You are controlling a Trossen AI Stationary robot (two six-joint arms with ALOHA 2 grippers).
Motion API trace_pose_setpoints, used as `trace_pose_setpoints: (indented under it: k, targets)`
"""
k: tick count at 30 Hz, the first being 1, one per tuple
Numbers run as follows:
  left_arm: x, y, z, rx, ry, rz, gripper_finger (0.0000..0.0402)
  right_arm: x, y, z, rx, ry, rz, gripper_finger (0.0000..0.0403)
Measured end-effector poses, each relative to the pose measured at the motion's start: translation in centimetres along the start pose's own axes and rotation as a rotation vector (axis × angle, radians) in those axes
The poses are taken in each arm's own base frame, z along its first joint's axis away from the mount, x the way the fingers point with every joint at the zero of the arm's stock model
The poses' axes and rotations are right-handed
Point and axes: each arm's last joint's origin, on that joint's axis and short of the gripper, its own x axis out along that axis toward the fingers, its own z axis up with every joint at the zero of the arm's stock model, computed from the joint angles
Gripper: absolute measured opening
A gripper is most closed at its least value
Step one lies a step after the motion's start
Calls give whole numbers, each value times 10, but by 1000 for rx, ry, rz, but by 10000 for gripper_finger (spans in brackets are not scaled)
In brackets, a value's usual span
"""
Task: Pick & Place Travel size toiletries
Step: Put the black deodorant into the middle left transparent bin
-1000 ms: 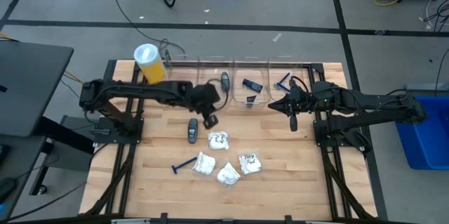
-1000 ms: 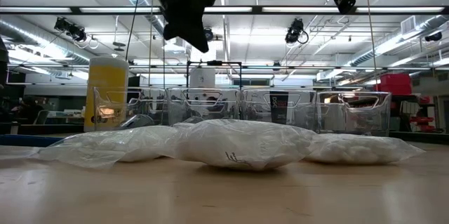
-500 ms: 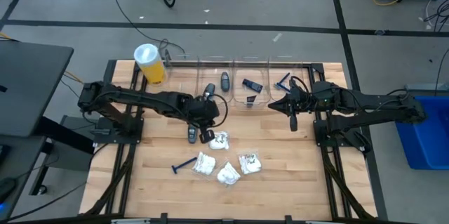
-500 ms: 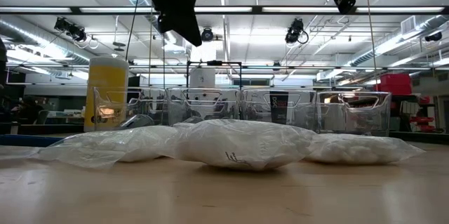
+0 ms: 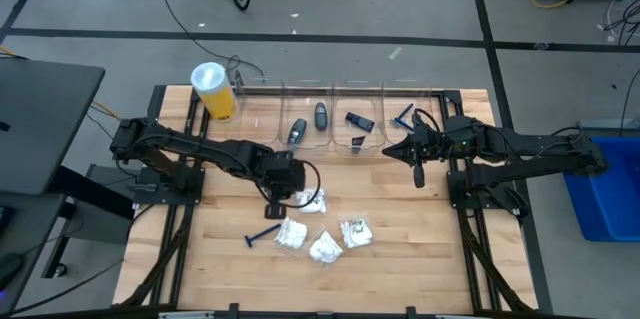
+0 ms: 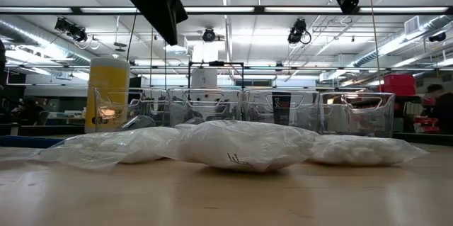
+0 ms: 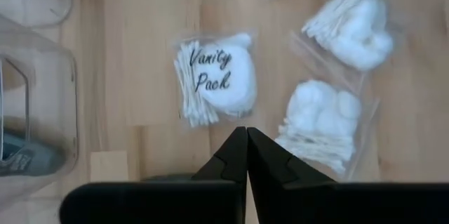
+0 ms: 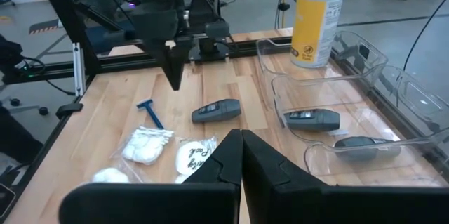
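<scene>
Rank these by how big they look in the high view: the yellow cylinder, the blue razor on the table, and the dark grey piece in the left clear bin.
1. Yellow cylinder, clearly largest.
2. Blue razor and dark grey piece: these look about alike, so no firm order between them.

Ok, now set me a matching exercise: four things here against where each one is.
1 cylinder
2 Vanity Pack packet
3 left gripper
4 right gripper

a above the table's middle
b back left corner
c near the bins' right end
d lying among other packets

Pairs: 1-b, 2-d, 3-a, 4-c
</scene>
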Motion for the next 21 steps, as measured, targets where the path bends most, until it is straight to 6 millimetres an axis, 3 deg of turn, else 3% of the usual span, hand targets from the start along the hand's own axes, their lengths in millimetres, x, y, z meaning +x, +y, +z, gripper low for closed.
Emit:
trace_pose_setpoints:
  k: [14, 21]
  targets:
    - [0, 1, -3, 31, 29, 15, 24, 0, 0, 0, 0, 0, -1, 7]
    - [-1, 3, -15, 55, 161, 23, 24, 0, 0, 0, 0, 0, 0, 7]
